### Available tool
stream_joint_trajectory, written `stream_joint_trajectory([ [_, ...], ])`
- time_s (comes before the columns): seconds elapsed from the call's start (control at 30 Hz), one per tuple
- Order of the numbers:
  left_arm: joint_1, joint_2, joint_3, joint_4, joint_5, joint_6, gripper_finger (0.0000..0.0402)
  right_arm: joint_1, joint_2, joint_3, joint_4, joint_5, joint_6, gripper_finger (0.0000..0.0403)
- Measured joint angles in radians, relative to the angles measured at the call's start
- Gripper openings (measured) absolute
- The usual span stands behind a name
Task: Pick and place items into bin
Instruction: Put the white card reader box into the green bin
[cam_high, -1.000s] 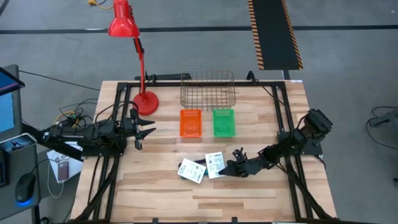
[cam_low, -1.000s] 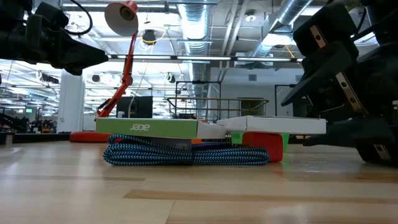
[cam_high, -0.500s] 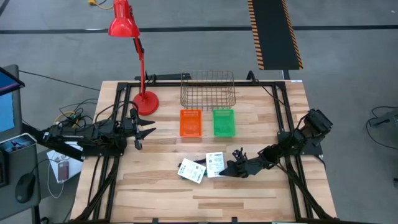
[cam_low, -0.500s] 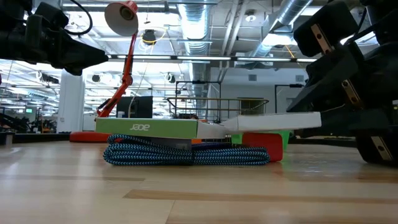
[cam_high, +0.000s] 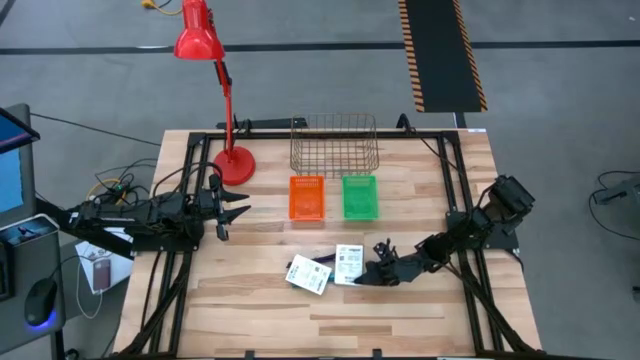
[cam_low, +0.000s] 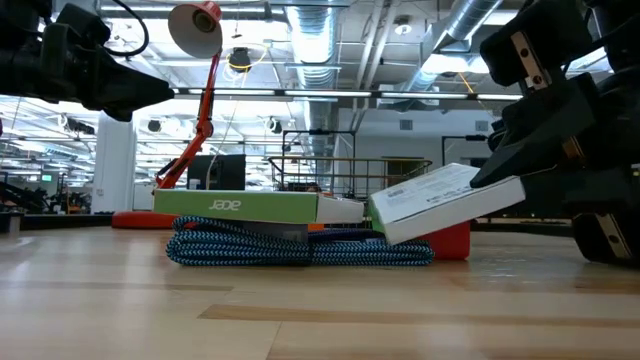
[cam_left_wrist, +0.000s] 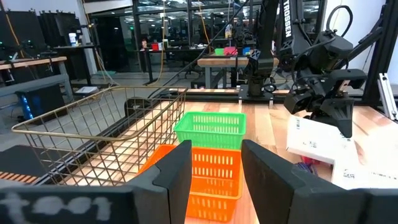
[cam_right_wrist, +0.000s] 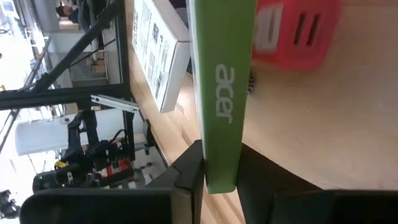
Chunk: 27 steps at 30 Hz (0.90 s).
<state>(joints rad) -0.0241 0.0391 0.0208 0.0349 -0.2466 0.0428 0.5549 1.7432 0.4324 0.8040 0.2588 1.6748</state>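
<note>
right gripper (cam_high: 364, 274) is pinching the flat white box with the green edge and black printed label (cam_high: 347, 264), low over the front middle of the wooden table (cam_high: 250, 320). its two dark fingers (cam_right_wrist: 189, 171) are pressing on both sides of the box's green edge. from table height, this box (cam_low: 445, 203) is tilting, with its right end up in the gripper and its left end down beside a small red block (cam_low: 452, 240). a second flat white box with a green side (cam_high: 308, 275) is lying just beside it, resting on a coil of blue and black braided cord (cam_low: 300, 249).

left gripper (cam_high: 236, 207) is waiting at the left side of the table, near the base of the red desk lamp (cam_high: 233, 163), with its fingers spread apart and holding nothing.

behind the boxes, an orange plastic basket (cam_high: 307, 197) and a green plastic basket (cam_high: 360, 197) are sitting side by side, and a gold wire basket (cam_high: 334, 145) is standing behind them.
</note>
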Motion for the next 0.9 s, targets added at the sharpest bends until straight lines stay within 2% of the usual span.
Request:
stream_joint_trajectory([
  [0.53, 0.000, 0.000, 0.000, 0.000, 0.000, 0.001, 0.0130, -0.009, -0.027, -0.003, 0.004, 0.008, -0.154, 0.0066],
  [0.73, 0.000, 0.000, 0.000, 0.000, 0.000, 0.001, 0.0130, -0.036, -0.097, -0.003, -0.001, 0.005, -0.210, 0.0066],
  [0.9, 0.000, 0.000, 0.000, 0.000, 0.000, 0.005, 0.0130, -0.082, -0.199, -0.003, -0.120, -0.047, -0.219, 0.0066],
])
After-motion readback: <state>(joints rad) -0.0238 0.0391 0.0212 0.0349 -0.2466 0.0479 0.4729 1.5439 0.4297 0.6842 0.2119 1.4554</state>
